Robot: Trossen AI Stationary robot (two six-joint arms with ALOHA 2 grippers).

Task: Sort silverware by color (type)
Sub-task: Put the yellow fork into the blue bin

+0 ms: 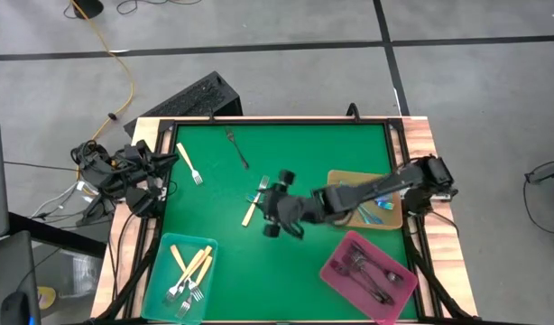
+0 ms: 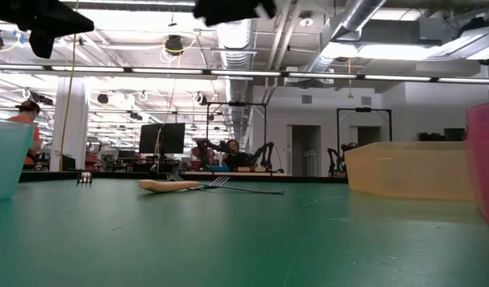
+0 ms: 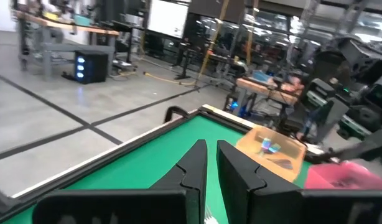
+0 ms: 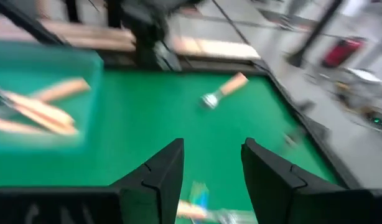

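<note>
My right gripper [image 1: 266, 204] hovers open over the middle of the green table [image 1: 295, 262], with nothing between its fingers [image 4: 161, 174]. Just left of it a cream-handled fork [image 1: 251, 213] lies flat on the table, with something bluish at its head end. Another cream fork [image 1: 189, 164] and a dark fork [image 1: 237, 147] lie toward the far edge. The teal tray [image 1: 160, 284] holds several cream forks, the tan tray [image 1: 392, 217] bluish ones, the pink tray [image 1: 336, 271] dark ones. My left gripper [image 3: 210, 163] is shut, level, at the table's left edge.
The three trays stand along the near and right sides. Bare green surface lies between the teal and pink trays and along the far right. Cables and a black box [image 1: 191, 97] lie off the far-left corner.
</note>
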